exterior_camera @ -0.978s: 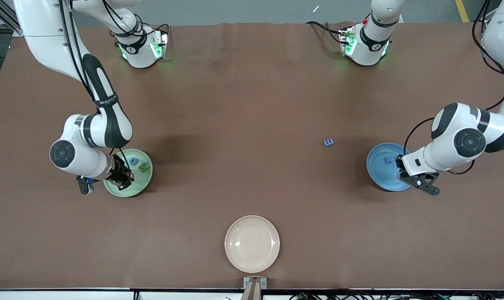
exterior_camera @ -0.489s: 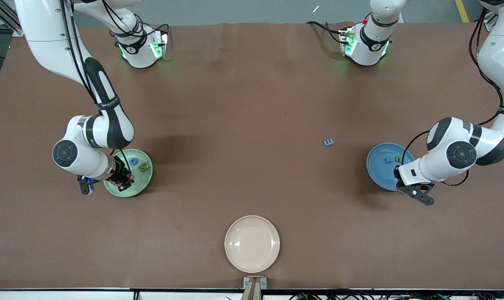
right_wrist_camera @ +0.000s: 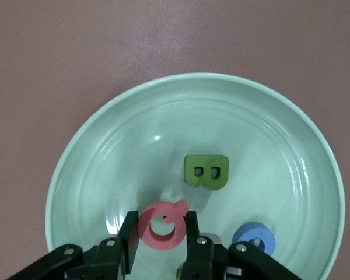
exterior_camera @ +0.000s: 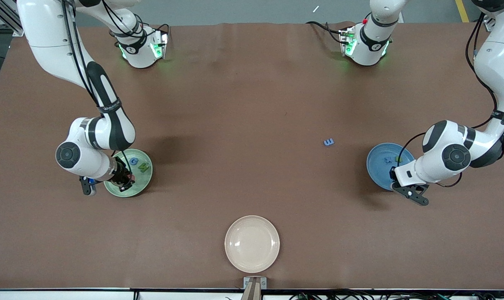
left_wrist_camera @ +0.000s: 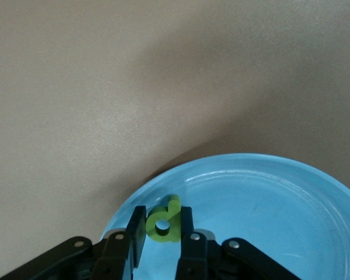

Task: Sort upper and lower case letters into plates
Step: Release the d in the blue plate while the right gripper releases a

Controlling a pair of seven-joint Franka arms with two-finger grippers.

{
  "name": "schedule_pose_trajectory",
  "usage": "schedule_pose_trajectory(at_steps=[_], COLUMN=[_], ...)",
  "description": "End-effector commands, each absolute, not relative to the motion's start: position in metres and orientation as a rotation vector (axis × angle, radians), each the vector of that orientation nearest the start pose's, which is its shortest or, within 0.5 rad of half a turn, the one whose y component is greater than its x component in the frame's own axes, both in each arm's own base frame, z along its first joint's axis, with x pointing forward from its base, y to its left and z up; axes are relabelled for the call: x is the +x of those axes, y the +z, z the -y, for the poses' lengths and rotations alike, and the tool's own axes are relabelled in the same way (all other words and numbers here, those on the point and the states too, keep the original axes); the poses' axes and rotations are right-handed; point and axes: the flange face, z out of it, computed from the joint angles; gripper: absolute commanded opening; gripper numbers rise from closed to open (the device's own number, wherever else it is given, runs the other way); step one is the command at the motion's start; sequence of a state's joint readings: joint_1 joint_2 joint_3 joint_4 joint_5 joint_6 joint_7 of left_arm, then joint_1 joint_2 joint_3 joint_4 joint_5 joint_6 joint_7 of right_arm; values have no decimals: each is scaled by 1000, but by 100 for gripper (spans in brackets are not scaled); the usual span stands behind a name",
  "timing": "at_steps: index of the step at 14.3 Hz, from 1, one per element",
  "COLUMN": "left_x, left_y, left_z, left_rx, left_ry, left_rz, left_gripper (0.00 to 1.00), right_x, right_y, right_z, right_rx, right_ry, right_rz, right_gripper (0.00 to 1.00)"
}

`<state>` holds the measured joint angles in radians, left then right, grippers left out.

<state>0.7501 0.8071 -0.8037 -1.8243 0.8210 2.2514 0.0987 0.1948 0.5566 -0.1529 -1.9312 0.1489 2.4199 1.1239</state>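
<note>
My right gripper [right_wrist_camera: 158, 226] is shut on a pink ring-shaped letter [right_wrist_camera: 154, 234] low over the pale green plate [right_wrist_camera: 105, 151]. A green B [right_wrist_camera: 206, 171] and a blue letter [right_wrist_camera: 255, 238] lie in that plate. In the front view this gripper [exterior_camera: 121, 180] hangs over the green plate's [exterior_camera: 145, 179] edge nearest the camera. My left gripper [left_wrist_camera: 163, 224] is shut on a green lower-case d [left_wrist_camera: 165, 228] over the rim of the sky blue plate [left_wrist_camera: 268, 198]. In the front view the left gripper [exterior_camera: 394, 175] is over the blue plate [exterior_camera: 377, 166], which holds a blue letter [exterior_camera: 387, 159] and a green one [exterior_camera: 398, 158].
A small blue letter [exterior_camera: 328, 142] lies loose on the brown table, between the blue plate and the table's middle. A cream-beige plate [exterior_camera: 252, 243] with nothing in it sits at the table's edge nearest the front camera. The arm bases [exterior_camera: 141, 48] [exterior_camera: 364, 46] stand along the top of the front view.
The left arm has drawn its hand toward the front camera, over the blue plate's edge, uncovering the green letter in the plate. The right arm has barely shifted.
</note>
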Motion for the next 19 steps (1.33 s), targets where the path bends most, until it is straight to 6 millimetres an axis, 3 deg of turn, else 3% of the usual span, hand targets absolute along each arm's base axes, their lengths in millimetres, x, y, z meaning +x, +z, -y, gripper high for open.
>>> schedule_pose_trajectory(at_steps=[1, 2, 3, 4, 6, 8, 10, 15, 17, 19], left_x=[637, 637, 637, 639, 641, 640, 644, 625, 613, 594], left_y=[192, 192, 193, 196, 204, 220, 261, 354, 366, 372], left_z=[-19, -19, -19, -21, -24, -26, -9, 58, 88, 122], left_rx=[-2957, -2959, -2962, -2963, -2969, -3020, -3038, -3059, -3132, -3127], left_ry=[25, 27, 26, 19, 20, 59, 114, 224, 294, 319], left_rz=[-851, -848, -844, -836, -813, -724, -639, -307, -87, 118], left_gripper=[19, 23, 27, 42, 69, 78, 99, 100, 100, 100], right_x=[616, 616, 616, 616, 617, 619, 625, 644, 648, 651], right_y=[195, 194, 194, 195, 199, 207, 229, 295, 313, 328], right_z=[-24, -24, -26, -28, -36, -39, -43, -45, -42, -25], right_rx=[-2633, -2633, -2637, -2628, -2621, -2626, -2648, -2747, -2805, -2874], right_ry=[81, 81, 81, 89, 90, 100, 182, 338, 382, 419], right_rz=[-1742, -1742, -1736, -1748, -1747, -1737, -1735, -1597, -1482, -1327], right_gripper=[13, 35, 66, 88, 99, 100, 100, 100, 100, 100])
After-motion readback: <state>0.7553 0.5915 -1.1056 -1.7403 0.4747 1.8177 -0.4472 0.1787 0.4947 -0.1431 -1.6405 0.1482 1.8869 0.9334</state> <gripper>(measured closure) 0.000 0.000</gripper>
